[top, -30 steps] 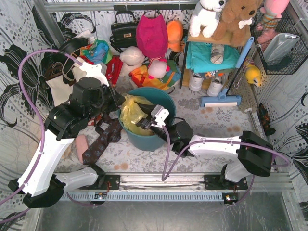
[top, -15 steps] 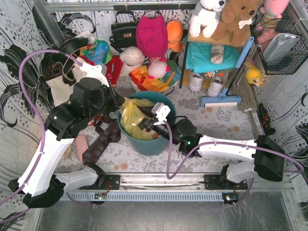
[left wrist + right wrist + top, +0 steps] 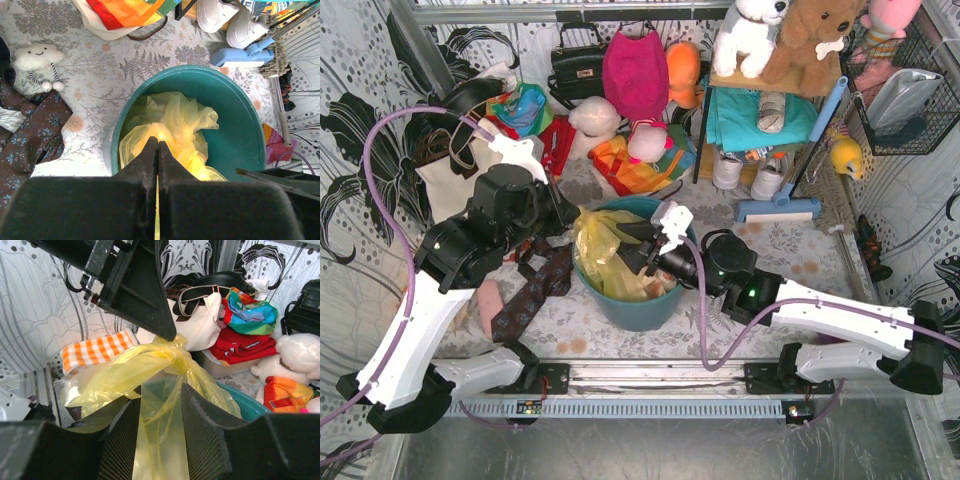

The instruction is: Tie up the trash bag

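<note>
The trash bag, thin, yellow and crinkled, sits inside the teal bin, and I see its top gathered into a neck above the rim. My left gripper is pressed together on this neck. The right gripper has its fingers partly apart, with a strip of the bag between them; I cannot tell if they press it.

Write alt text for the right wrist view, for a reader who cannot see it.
The shut left claw pinches a gathered neck of the yellow trash bag above the teal bin. A strip of the bag hangs between the open fingers of the right claw.
</note>
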You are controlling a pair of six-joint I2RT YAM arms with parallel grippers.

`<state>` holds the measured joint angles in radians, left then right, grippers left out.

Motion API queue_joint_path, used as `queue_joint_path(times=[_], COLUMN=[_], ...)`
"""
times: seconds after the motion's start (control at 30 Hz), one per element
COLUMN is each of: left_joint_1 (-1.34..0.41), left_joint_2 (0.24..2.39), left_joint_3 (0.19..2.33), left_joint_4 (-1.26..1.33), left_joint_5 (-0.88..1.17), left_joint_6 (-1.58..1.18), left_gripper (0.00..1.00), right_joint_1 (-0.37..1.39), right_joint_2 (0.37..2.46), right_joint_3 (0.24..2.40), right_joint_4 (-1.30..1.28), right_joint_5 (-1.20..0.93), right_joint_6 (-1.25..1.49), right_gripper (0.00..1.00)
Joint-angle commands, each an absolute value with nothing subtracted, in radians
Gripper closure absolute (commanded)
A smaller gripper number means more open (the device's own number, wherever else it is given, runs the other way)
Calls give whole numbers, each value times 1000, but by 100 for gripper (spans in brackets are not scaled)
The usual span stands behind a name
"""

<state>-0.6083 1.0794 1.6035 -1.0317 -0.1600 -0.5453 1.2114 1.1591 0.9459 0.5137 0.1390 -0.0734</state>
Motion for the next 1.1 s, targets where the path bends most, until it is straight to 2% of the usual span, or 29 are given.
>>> queue_joint_path(times=[0.0,0.27,0.5,0.7,0.83,1.07], left_joint_1=[-612,-612,-612,-612,-611,-612], left_joint_2=[1054,1048,1052,1047,1049,1054], left_joint_3=[1586,1552,1552,1551,1549,1549], left_joint_4=[-994,-947,-931,-919,-915,-908], left_joint_5=[-141,-67,-41,-32,-28,-20], left_joint_6=[-555,-549,-536,-540,-540,-540], left_gripper=[100,100,100,100,100,100], right_joint_1=[1213,1214,1214,1214,1213,1214], right_joint_2=[1104,1005,1041,1105,1159,1218], right_joint_3=[1020,1055,1156,1342,1431,1441], right_joint_4=[342,237,150,-217,-361,-355], right_joint_5=[79,-78,51,204,164,54], right_joint_6=[-40,76,358,595,685,780], right_gripper=[61,57,56,58,57,56])
